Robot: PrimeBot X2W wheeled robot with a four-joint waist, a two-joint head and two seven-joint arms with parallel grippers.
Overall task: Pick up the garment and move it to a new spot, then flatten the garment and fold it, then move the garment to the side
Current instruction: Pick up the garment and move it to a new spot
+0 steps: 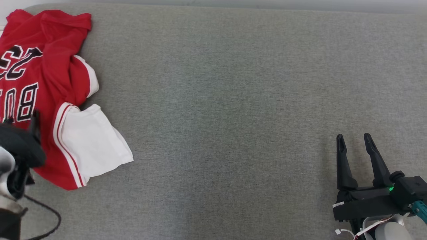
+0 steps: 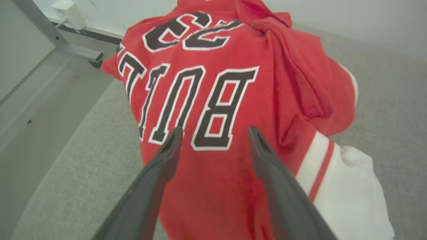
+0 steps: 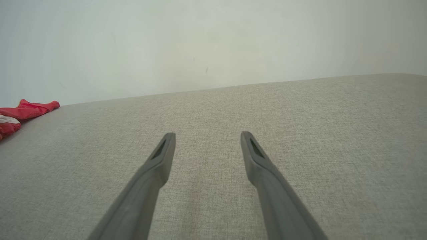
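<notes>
On grey surface (image 1: 233,100), one red garment (image 1: 50,83), left gripper (image 2: 215,130) wide over it, right gripper (image 1: 353,135) wide, empty.

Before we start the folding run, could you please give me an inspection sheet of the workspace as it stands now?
Surface: grey fabric surface, smooth.
Job's things: red jersey crumpled at the robot's far left, black lettering up, white sleeve spread out.
Clutter: nothing seen.
Grippers: left gripper open, fingers over the jersey, holding nothing; right gripper open over the fabric, lower right.
Cables: dark cable looping by the left arm; white wires under the right gripper.
Surroundings: pale wall behind; metal frame and white box beyond the jersey.
</notes>
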